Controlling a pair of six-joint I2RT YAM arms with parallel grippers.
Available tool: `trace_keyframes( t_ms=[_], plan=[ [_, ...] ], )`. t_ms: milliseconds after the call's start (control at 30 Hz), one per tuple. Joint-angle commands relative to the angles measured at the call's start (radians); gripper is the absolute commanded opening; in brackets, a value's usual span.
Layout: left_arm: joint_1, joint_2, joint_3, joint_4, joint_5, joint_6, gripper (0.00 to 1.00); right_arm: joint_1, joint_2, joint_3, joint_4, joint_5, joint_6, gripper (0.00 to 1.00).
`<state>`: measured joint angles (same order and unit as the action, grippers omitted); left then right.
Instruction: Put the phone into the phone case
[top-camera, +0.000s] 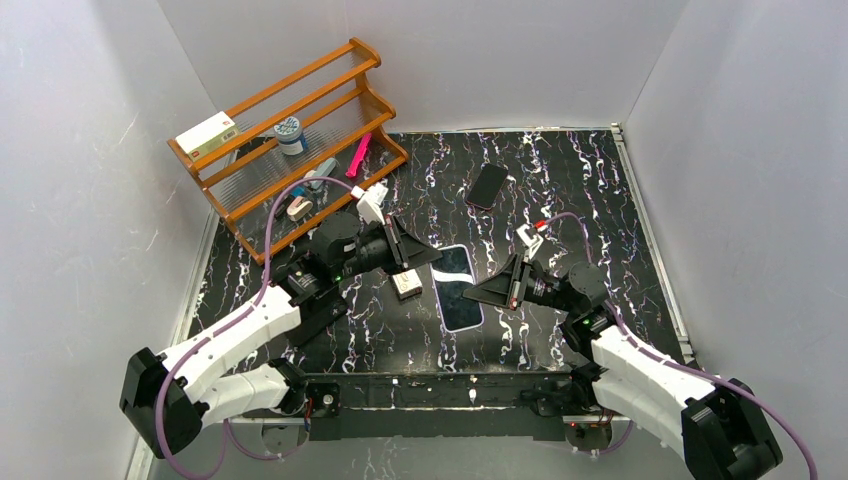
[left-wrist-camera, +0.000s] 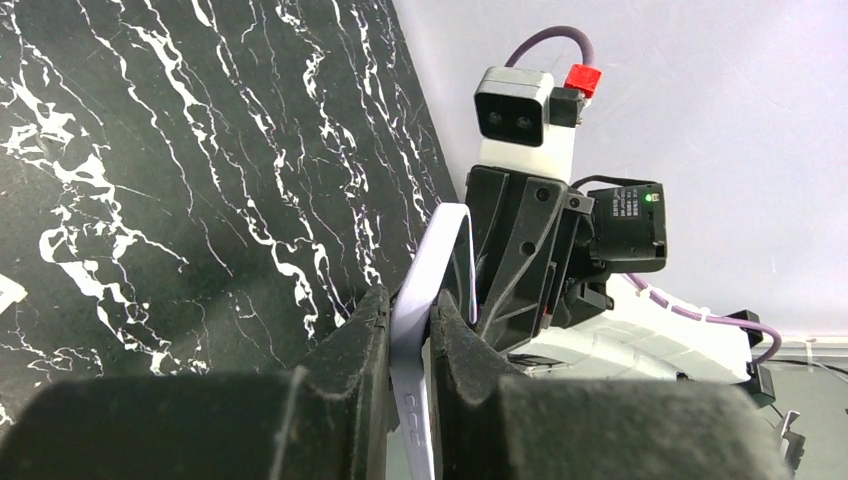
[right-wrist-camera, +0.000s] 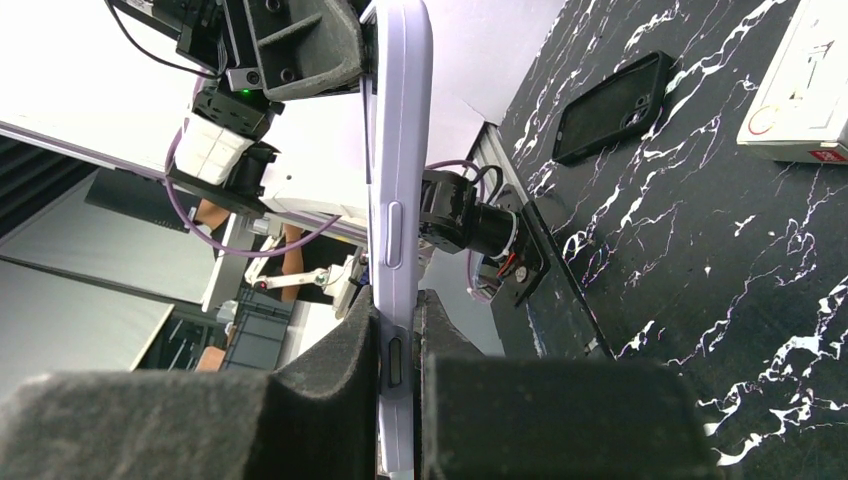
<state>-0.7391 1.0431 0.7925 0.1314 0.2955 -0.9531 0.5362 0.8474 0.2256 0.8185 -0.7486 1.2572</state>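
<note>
While both claws pinch it by opposite long edges, the lavender soft-walled phone case sits between them over the middle of the black, white-veined marble-pattern worktop, face up in the overhead view. The left claw is closed narrow on the case's far-left edge. The right claw is closed narrow on its near-right edge, with a side button between the pads. From above, a dark glossy screen face fills the rim; I judge this to be the phone lying in the case.

Risks, as judged:
- The case wall is thin and bows between the left claw's pads. A harder squeeze could peel the lip away from the phone, or let the edge slip out of the grip.
- Opposed pulls by the two arms could twist the case and pop a seated corner free.
- The case hangs clear of the worktop, so an uneven release could tip it onto the small white cardboard box just to its left.

Not established:
- Whether all four corners are seated is unknown: the claws cover two stretches, and both wrist views show the case edge-on only.
- A black rounded handset-shaped slab lies well apart on the far side. Whether it is a phone or a second case cannot be told.
- The orange wooden tiered rack at far left holds items too small to name.
</note>
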Motion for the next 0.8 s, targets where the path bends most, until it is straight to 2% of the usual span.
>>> trace_keyframes(
  t_ms=[0, 67, 100, 200, 233, 267, 400, 500, 600, 767],
  plan=[
    [-0.002, 0.017, 0.039, -0.108, -0.050, 0.076, 0.00, 0.004, -0.011, 0.028, 0.048, 0.016, -0.029, 0.01],
    [-0.002, 0.022, 0.058, -0.169, -0.074, 0.102, 0.00, 0.003, -0.013, 0.031, 0.022, 0.033, -0.040, 0.01],
    [-0.002, 0.024, 0.068, -0.192, -0.082, 0.113, 0.07, 0.004, -0.014, 0.032, 0.009, 0.040, -0.044, 0.01],
    [-0.002, 0.026, 0.097, -0.255, -0.113, 0.147, 0.45, 0.004, -0.014, 0.034, -0.013, 0.065, -0.054, 0.01],
    [-0.002, 0.025, 0.106, -0.282, -0.124, 0.159, 0.53, 0.004, -0.013, 0.035, -0.022, 0.076, -0.058, 0.01],
    [-0.001, 0.024, 0.116, -0.300, -0.134, 0.173, 0.60, 0.004, -0.014, 0.038, -0.038, 0.088, -0.066, 0.01],
    [-0.001, 0.011, 0.156, -0.400, -0.197, 0.247, 0.71, 0.004, -0.004, 0.073, -0.178, 0.139, -0.142, 0.01],
    [-0.001, -0.005, 0.197, -0.496, -0.266, 0.332, 0.97, 0.002, 0.035, 0.143, -0.385, 0.188, -0.276, 0.01],
    [-0.002, -0.018, 0.221, -0.589, -0.355, 0.410, 0.98, 0.004, 0.092, 0.212, -0.574, 0.260, -0.387, 0.01],
    [-0.001, -0.056, 0.217, -0.694, -0.472, 0.514, 0.98, -0.004, 0.218, 0.270, -0.622, 0.320, -0.450, 0.01]
  ],
)
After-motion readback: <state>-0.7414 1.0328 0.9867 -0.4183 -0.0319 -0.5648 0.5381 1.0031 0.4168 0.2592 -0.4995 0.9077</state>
